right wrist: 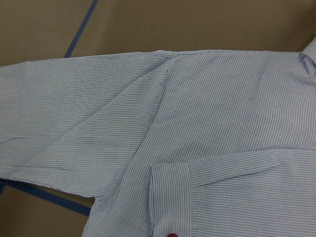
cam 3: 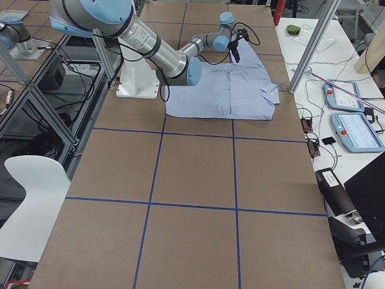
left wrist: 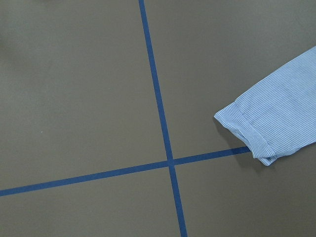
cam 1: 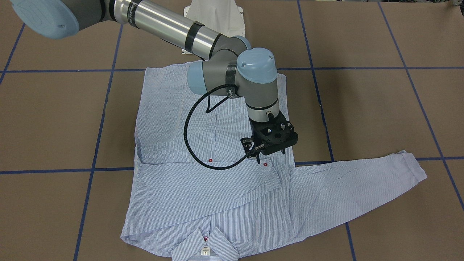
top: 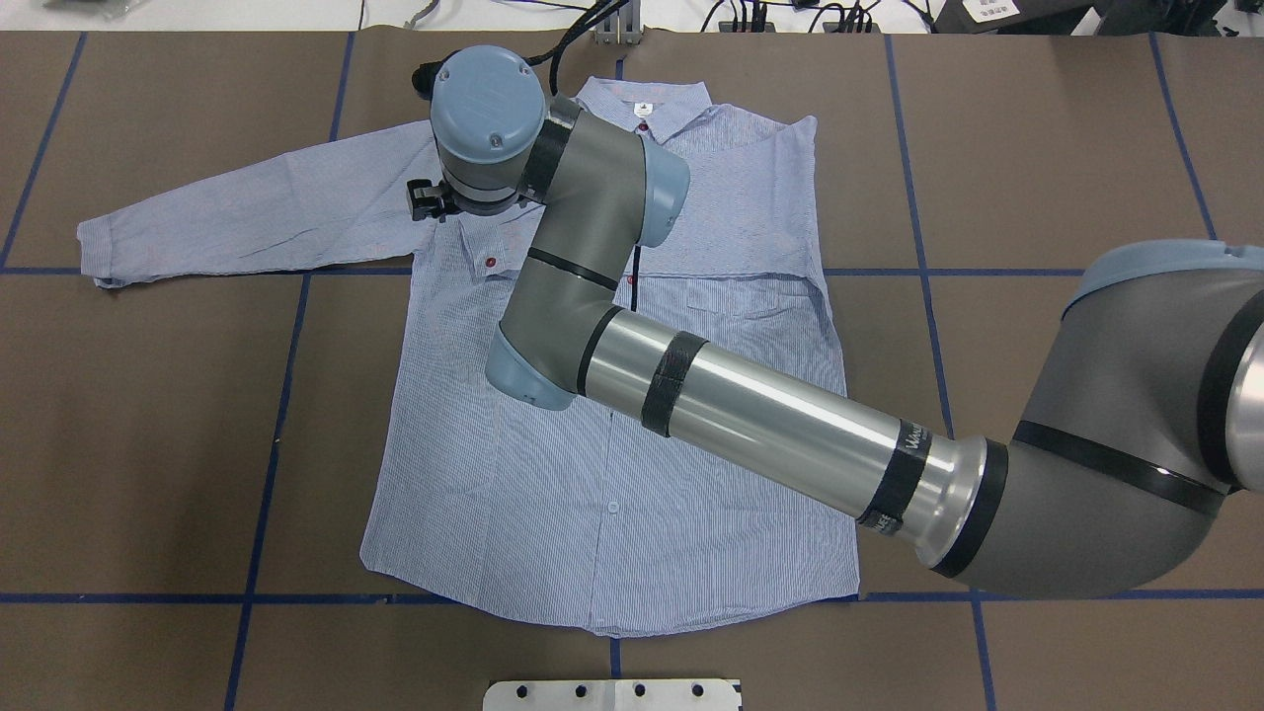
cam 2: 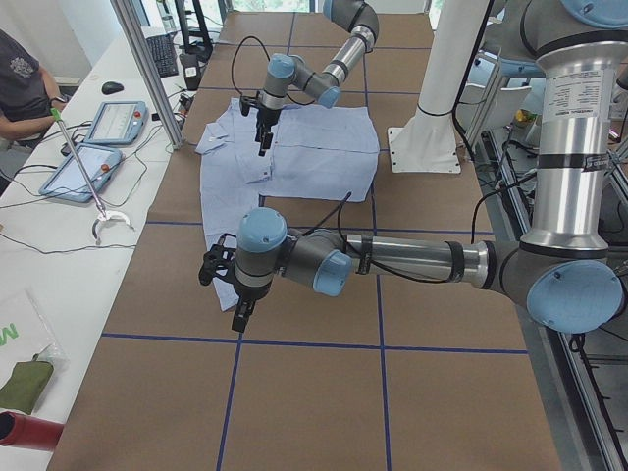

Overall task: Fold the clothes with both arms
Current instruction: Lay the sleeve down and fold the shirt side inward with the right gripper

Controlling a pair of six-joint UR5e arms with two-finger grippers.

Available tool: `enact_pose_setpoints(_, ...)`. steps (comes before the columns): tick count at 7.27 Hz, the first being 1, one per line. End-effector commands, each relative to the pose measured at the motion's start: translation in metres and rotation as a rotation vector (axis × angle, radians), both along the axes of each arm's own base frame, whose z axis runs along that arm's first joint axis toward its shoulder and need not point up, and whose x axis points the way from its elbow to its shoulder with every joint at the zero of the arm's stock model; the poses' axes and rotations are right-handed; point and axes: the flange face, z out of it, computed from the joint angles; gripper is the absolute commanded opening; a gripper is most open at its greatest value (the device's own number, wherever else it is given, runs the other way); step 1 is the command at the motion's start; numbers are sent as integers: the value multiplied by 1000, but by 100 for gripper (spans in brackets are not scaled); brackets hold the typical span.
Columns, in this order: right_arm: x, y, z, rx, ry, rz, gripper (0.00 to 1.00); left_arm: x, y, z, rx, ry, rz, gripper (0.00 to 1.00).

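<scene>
Brown paper with blue tape lines covers the worktop. At the middle of its length, in front of the white pedestal, the striped shirt lies flat with its front up. Its collar points to the operators' edge and its hem to the robot's edge. One sleeve lies stretched out toward the end of the worktop on the robot's left. The other sleeve is folded across the chest, and its cuff with a red button lies on the shirt front.

The right arm reaches across the shirt and covers much of the placket and chest in the overhead view. The right gripper points down over the shoulder of the stretched sleeve, just beside the folded cuff. Its fingers are mostly hidden under the black body. The right wrist camera shows only cloth and some of the worktop, so I cannot tell how wide the jaws stand or if they touch the fabric.

The left arm shows only in the side view from the left end. The left gripper hangs over the worktop near the end of the stretched sleeve and partly hides it. It is too small to judge its opening. The left wrist camera shows only the cuff, cut off at the edge, beside a tape crossing.
</scene>
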Motion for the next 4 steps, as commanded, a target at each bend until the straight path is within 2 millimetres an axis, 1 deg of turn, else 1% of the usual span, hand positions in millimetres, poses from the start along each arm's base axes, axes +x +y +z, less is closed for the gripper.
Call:
enact_pose_setpoints(1, 36, -15, 28, -34, 27, 39, 100, 2, -9, 0, 15, 28, -61, 100)
enact_pose_setpoints(2, 57, -29, 56, -106, 12, 98, 100, 12, -11, 0, 18, 47, -79, 100)
enact_pose_setpoints(3, 84, -53, 79, -159, 9, 167, 100, 15, -12, -2, 18, 52, -82, 100)
enact_pose_setpoints(4, 111, -69, 123, -181, 41, 199, 99, 15, -17, -8, 26, 54, -84, 100)
